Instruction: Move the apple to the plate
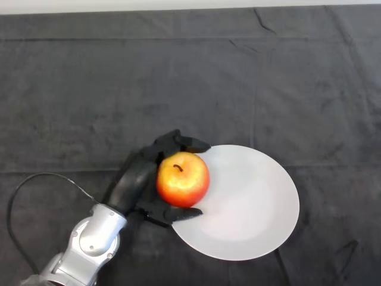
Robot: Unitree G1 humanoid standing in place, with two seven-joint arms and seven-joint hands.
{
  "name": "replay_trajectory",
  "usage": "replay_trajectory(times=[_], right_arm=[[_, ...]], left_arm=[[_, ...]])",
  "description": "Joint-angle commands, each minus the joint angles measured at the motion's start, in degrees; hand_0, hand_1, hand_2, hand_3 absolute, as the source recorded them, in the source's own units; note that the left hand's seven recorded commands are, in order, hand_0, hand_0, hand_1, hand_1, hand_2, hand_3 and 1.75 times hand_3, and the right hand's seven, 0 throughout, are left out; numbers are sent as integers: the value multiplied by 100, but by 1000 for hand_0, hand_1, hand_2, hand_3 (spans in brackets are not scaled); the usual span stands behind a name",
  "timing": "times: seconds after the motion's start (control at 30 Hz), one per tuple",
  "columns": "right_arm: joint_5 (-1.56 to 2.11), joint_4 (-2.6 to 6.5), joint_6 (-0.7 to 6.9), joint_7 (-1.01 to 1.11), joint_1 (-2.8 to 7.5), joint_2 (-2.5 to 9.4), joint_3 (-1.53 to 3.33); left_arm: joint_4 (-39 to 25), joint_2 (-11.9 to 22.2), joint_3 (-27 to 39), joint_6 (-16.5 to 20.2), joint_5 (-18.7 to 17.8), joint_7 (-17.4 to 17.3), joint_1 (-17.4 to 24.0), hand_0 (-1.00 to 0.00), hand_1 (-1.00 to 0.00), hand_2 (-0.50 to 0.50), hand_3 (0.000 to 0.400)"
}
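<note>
Robot hand (138, 179) grips the unlabelled apple (183, 179) over the white plate's (256, 202) left edge.

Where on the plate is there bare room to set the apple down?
The round white plate's centre and right half are bare. Its left rim is crowded: the red-yellow apple sits there, gripped by the black left hand. Dark cloth beyond the plate is open too.

A dark grey cloth (178, 77) with soft folds and wrinkles covers the whole table, and a thin pale strip (178, 3) shows along the far edge.
</note>
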Motion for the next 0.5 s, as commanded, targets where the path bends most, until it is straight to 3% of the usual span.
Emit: replay_trajectory(times=[0.03,0.27,0.33,0.37,0.4,0.43,0.5], right_arm=[[113,-109,-26,-23,-26,-78,-86],[114,-107,-25,-24,-26,-80,-86],[115,-106,-25,-23,-27,-80,-86],[115,-106,-24,-23,-27,-80,-86],[115,-106,-24,-23,-27,-80,-86],[115,-105,-24,-23,-27,-81,-86],[116,-105,-24,-23,-27,-81,-86]], left_arm=[[-199,108,-201,37,-65,82,-2,-1000,-1000,0,400],[-95,131,-425,46,-70,138,-66,-988,-976,-6,395],[-68,141,-475,54,-74,144,-90,-592,-925,167,370],[-57,146,-495,57,-75,147,-99,-337,-902,282,361],[-46,152,-517,60,-75,152,-106,0,-804,402,322],[-35,158,-536,62,-74,157,-113,0,-682,341,273],[-17,171,-567,68,-72,165,-128,0,-231,116,93]])
